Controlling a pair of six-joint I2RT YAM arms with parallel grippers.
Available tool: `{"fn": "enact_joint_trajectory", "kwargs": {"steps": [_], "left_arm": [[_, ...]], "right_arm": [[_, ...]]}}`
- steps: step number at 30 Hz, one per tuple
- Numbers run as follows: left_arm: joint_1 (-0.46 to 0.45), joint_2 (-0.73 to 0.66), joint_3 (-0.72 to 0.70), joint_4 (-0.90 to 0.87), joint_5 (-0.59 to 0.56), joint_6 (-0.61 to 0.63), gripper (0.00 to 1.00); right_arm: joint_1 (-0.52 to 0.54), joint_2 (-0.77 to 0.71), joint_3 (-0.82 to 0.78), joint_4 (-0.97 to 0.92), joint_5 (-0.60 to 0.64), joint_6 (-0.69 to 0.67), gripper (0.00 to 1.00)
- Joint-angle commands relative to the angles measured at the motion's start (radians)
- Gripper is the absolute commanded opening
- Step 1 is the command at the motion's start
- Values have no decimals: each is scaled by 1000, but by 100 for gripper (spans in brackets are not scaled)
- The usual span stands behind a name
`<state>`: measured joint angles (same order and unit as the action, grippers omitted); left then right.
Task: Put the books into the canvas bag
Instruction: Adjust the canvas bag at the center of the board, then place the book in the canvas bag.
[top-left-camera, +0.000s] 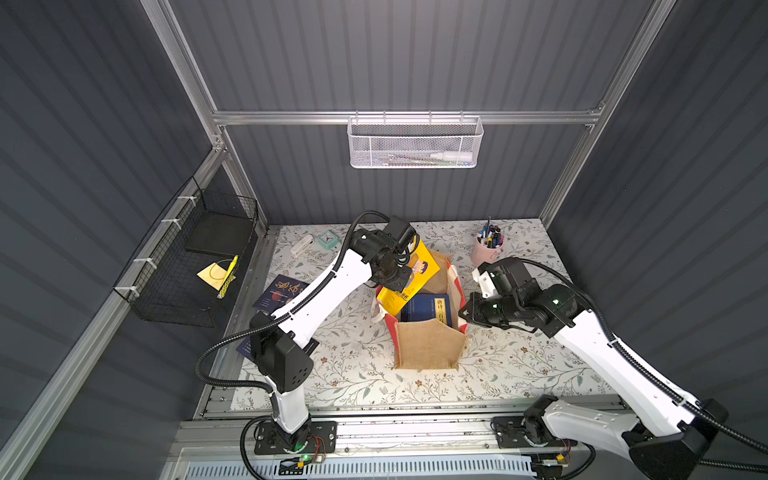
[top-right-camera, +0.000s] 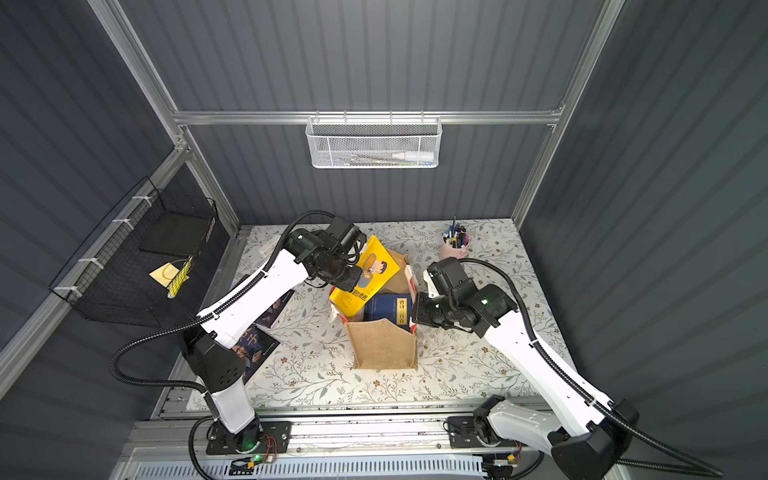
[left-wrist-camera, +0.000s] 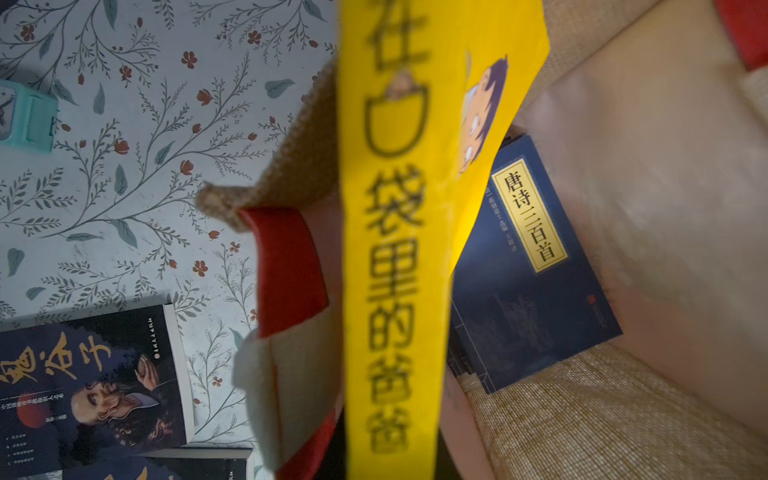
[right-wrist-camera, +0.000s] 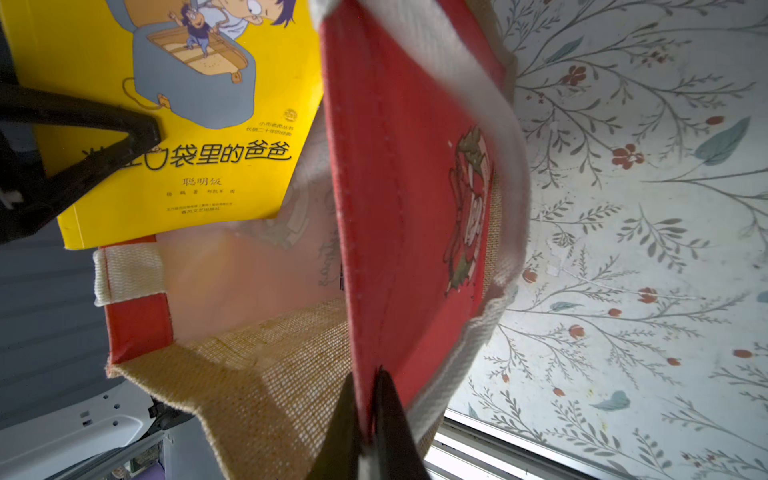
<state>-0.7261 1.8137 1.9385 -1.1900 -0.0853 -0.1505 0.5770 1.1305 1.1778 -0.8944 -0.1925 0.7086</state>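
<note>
The canvas bag (top-left-camera: 430, 345) (top-right-camera: 384, 347) stands open mid-table with a blue book (top-left-camera: 426, 307) (left-wrist-camera: 532, 270) lying inside. My left gripper (top-left-camera: 395, 282) (left-wrist-camera: 392, 465) is shut on the yellow cartoon book (top-left-camera: 419, 270) (top-right-camera: 374, 270) (right-wrist-camera: 83, 62), which is tilted with its lower end in the bag's mouth on the left side. My right gripper (top-left-camera: 463, 311) (right-wrist-camera: 368, 386) is shut on the rim of the bag's red side panel (right-wrist-camera: 399, 166). Two dark navy books (top-left-camera: 282, 293) (top-right-camera: 253, 349) (left-wrist-camera: 91, 386) lie on the table at the left, partly under my left arm.
A pink pen cup (top-left-camera: 486, 251) stands at the back right. A teal clock (top-left-camera: 328, 240) and a small white object (top-left-camera: 302, 245) sit at the back left. A black wire basket (top-left-camera: 195, 266) hangs on the left wall, a white mesh basket (top-left-camera: 415, 143) on the back wall.
</note>
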Motion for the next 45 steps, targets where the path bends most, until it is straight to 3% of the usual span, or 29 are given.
{"fn": "enact_joint_trajectory", "kwargs": {"steps": [1, 8, 16, 24, 30, 45], "left_arm": [[12, -1, 69, 13, 102, -61, 0], [12, -72, -25, 216, 350, -274, 1], [11, -93, -111, 352, 401, -494, 0], [10, -97, -93, 413, 470, -584, 0], [-59, -56, -48, 332, 315, -540, 0], [-187, 118, -75, 229, 74, -454, 0]], "right_arm": [[5, -12, 13, -13, 54, 30, 6], [5, 3, 27, -20, 58, 8, 5], [5, 8, 34, -17, 54, -7, 5], [6, 15, 26, -27, 45, 0, 4], [11, 14, 26, -15, 44, 11, 3], [24, -2, -20, -11, 52, 19, 3]]}}
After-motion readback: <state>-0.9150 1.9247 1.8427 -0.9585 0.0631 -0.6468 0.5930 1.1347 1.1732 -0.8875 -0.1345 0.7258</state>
